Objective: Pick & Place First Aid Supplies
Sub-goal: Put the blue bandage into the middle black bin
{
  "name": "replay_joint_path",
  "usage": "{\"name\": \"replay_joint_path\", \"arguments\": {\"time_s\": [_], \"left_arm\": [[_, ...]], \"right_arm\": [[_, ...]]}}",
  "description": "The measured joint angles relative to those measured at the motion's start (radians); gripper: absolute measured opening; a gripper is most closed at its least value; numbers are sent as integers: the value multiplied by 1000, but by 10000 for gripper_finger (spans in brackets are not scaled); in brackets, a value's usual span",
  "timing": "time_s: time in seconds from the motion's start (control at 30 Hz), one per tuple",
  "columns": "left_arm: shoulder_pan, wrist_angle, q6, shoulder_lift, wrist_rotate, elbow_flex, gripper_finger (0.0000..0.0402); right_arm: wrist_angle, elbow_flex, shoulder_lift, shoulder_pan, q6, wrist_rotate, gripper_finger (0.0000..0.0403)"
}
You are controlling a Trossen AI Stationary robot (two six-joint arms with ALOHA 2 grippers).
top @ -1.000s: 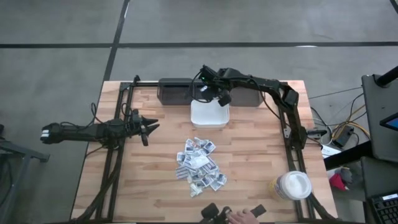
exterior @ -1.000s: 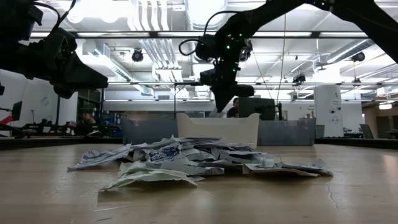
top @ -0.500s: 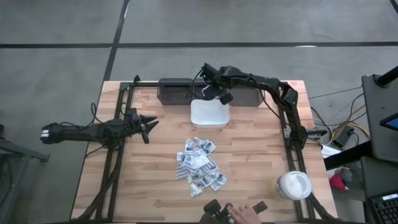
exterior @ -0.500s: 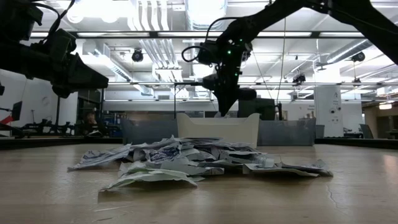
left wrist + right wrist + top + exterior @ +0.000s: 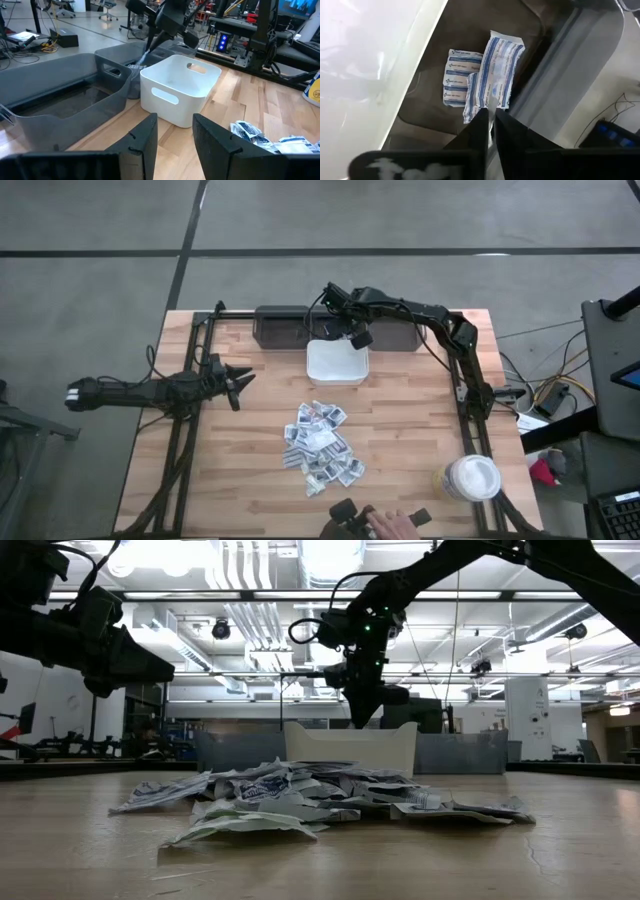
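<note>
- Sachets [image 5: 322,444] lie in one loose heap near the middle of the wooden table [image 5: 400,440]; there are too many, overlapping, for me to count, most of them white with blue print.
- Two more sachets [image 5: 479,80] lie side by side on the floor of a dark bin, one flat square with lines of print and one longer striped one partly over it.
- A third, thin sachet [image 5: 491,107] hangs edge-on between the fingers of the right gripper [image 5: 490,131], directly above those two; the jaws stand only a sliver apart with the strip pinched between them.
- Bins: I count four, three dark grey bins in a row along the far edge of the table, and a white bin [image 5: 337,364] in front of the middle one, set a little nearer the heap.
- The right gripper [image 5: 335,326] hangs over the middle dark grey bin, just behind the white bin [image 5: 180,85], its arm reaching in from the table's right side.
- The left gripper [image 5: 240,383] waits low over the left side of the table, well apart from the heap, pointing toward the bins; its two fingers [image 5: 141,145] stand parted with nothing between them.
- One white round tub [image 5: 472,478] with a lid stands near the right front corner.
- One hand [image 5: 390,525] of a person shows at the near edge of the table.
</note>
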Motion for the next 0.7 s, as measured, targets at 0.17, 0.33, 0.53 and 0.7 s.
{"name": "replay_joint_path", "arguments": {"time_s": [0.17, 0.33, 0.53, 0.7], "left_arm": [[0, 0, 0, 0, 0, 0, 124], [0, 0, 0, 0, 1, 0, 124], [0, 12, 0, 0, 1, 0, 124], [0, 37, -10, 0, 0, -4, 124]], "right_arm": [[6, 0, 0, 0, 3, 8, 67], [2, 9, -21, 16, 34, 70, 89], [-148, 111, -44, 77, 211, 31, 84], [-357, 231, -49, 148, 399, -251, 67]]}}
